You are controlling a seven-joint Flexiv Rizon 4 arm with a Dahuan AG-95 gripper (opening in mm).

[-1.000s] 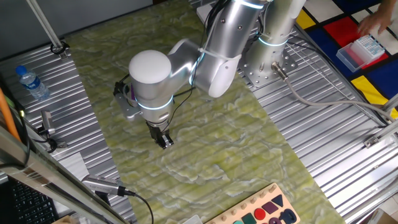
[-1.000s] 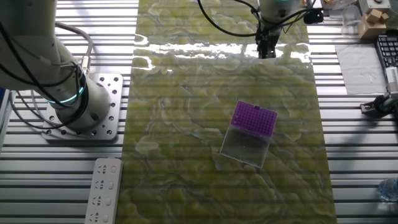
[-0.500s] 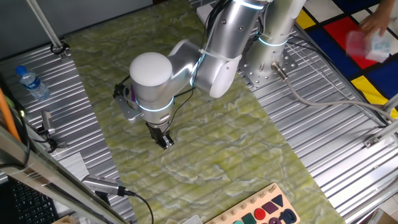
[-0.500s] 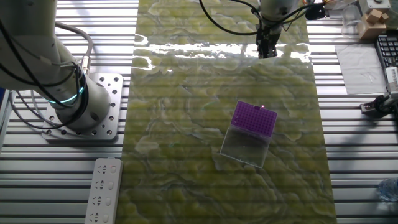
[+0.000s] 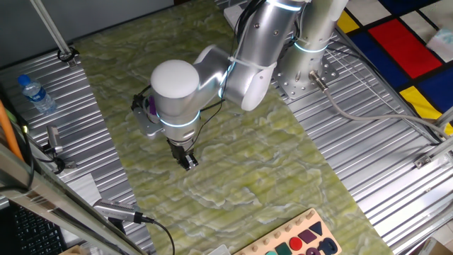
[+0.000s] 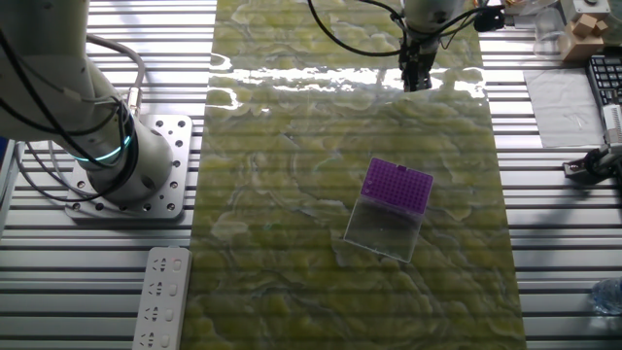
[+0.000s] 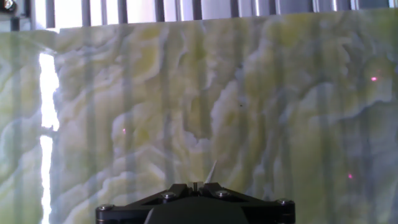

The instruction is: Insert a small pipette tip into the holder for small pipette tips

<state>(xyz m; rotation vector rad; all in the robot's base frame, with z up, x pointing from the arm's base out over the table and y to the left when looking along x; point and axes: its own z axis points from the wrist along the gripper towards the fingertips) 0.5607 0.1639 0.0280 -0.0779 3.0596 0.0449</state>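
From where I stand, the hand (image 6: 417, 78) hangs over the far end of the green marbled mat (image 6: 292, 194) on the desk (image 6: 554, 243), its fingers pressed together. In the hand view a thin pale sliver pokes out past the fingers; it looks like the small pipette tip (image 7: 211, 172), pinched and ready, though it is too slight for me to be sure.

The holder for small pipette tips (image 6: 397, 186), its purple top on a pale clear base, sits near the middle of the mat, well apart from the hand and with nothing over it.

So the pickup seems done. What remains is the bulk of the job: carrying the tip across to the holder, lining it up above one of the holes, lowering it in, and letting go.
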